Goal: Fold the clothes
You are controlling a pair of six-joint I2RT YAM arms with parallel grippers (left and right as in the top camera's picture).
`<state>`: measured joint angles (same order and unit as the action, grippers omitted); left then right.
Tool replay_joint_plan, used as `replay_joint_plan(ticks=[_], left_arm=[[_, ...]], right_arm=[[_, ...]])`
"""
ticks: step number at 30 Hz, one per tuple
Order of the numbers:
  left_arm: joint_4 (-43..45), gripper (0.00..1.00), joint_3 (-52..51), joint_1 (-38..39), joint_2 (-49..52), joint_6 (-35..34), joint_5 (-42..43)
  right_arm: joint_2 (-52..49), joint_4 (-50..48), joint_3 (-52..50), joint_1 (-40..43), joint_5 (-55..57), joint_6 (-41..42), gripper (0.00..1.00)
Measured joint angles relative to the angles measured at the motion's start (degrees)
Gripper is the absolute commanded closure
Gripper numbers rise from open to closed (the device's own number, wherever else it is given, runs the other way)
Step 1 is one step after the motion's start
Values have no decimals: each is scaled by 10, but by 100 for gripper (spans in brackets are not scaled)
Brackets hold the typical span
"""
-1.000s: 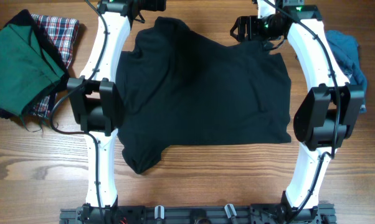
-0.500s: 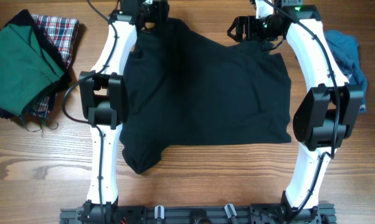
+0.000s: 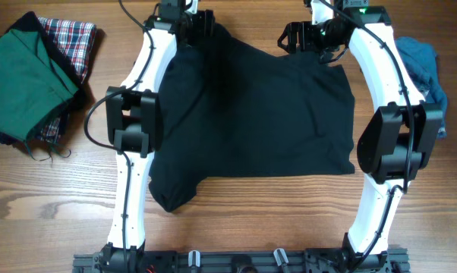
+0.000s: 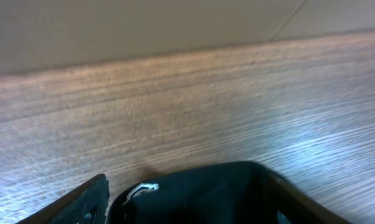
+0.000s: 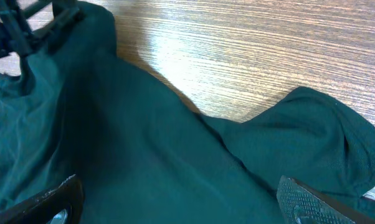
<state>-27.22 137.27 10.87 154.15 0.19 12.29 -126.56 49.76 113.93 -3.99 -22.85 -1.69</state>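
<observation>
The black shirt (image 3: 251,114) lies spread on the wooden table, with one sleeve bunched at the near left (image 3: 171,196). My left gripper (image 3: 196,23) is at the shirt's far left edge. In the left wrist view (image 4: 190,202) its jaws stand open, with a raised fold of black fabric (image 4: 237,180) and a white label (image 4: 144,186) between them. At the shirt's far right corner my right gripper (image 3: 300,34) hangs open well above the fabric (image 5: 144,124), and the wrist view (image 5: 178,199) shows nothing pinched. A blue garment (image 3: 422,64) lies to the right.
A pile of green cloth (image 3: 23,76) and a plaid piece (image 3: 73,38) sits at the far left. Both arm bases stand along the near table edge (image 3: 236,262). Bare wood (image 4: 175,93) stretches beyond the shirt's far edge.
My left arm has come down onto the shirt's far left edge, and its jaws have narrowed a little. The right arm and the shirt's body have not moved.
</observation>
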Motion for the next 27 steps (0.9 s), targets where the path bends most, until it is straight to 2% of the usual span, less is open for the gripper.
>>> replay_joint_plan(ticks=[4,5,6,9,12,14,18,20,27], left_arm=[[0,23,0,0,12,0,-7],[1,26,0,0,12,0,-9],[3,35,0,0,12,0,-10],[3,46,0,0,12,5,-13],[3,61,0,1,12,8,-16],[3,67,0,1,12,9,-17],[3,89,0,3,12,9,-18],[6,96,0,3,12,9,-18],[43,96,0,3,12,10,-65]], right_arm=[[0,0,0,0,2,-2,1],[0,0,0,0,2,-2,0],[0,0,0,0,2,-2,0],[0,0,0,0,2,-2,1],[0,4,0,0,4,-2,1],[0,4,0,0,4,-2,1],[0,4,0,0,4,-2,1],[0,4,0,0,4,-2,1],[0,4,0,0,7,-2,1]])
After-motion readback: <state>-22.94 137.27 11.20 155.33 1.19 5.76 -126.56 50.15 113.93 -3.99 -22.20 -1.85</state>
